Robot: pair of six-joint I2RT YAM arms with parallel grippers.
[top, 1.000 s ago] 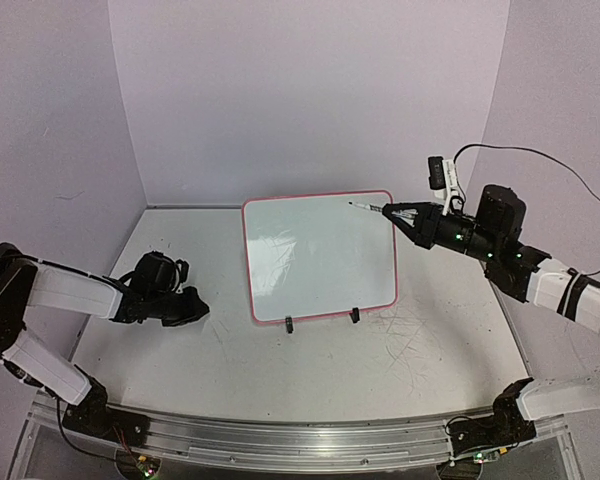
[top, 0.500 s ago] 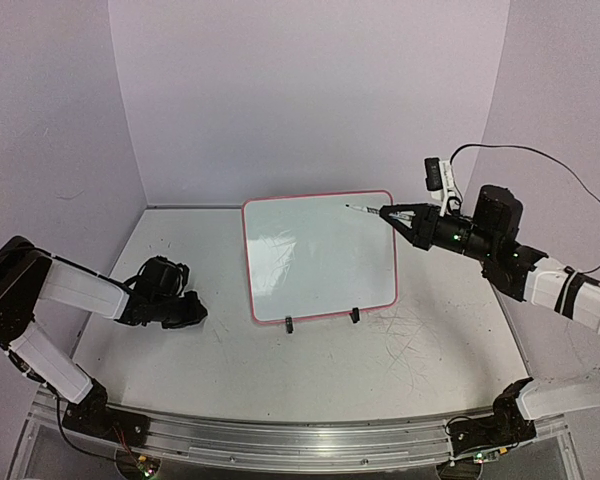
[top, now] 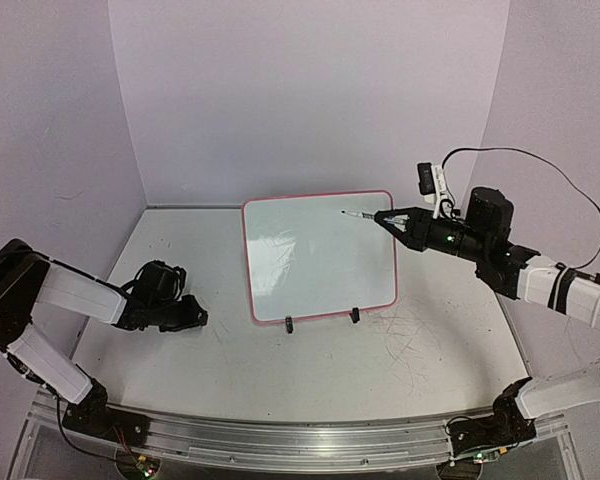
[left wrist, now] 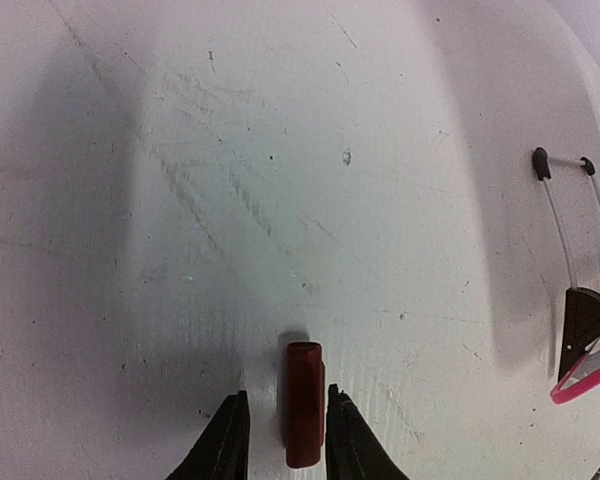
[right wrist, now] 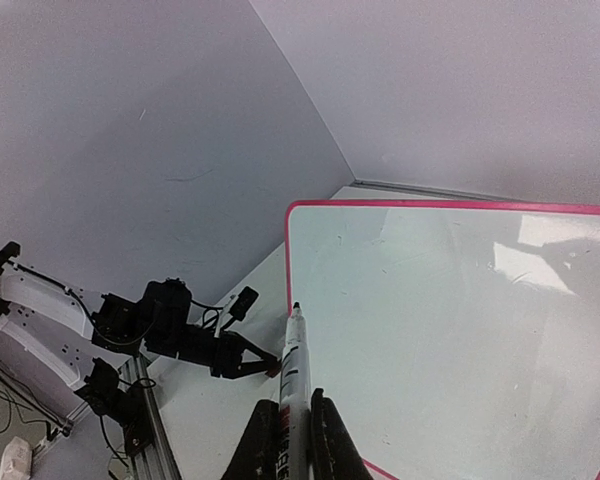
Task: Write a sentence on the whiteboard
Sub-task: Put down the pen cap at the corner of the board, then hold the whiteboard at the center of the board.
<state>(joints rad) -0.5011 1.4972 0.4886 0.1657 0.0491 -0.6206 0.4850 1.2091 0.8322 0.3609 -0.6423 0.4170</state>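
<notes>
The blank whiteboard (top: 320, 260) stands mid-counter (top: 330, 370). The right end effector (top: 385, 216) grips a marker (top: 365, 214), tip near the board's top right. Better to start far left, pressing lightly, while the left end effector (left wrist: 285, 430) rests parted around a red cap (left wrist: 303, 415).

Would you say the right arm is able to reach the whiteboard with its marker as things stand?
Probably yes: the right gripper is shut on the marker, whose tip hangs by the upper right of the whiteboard, nothing between.
</notes>
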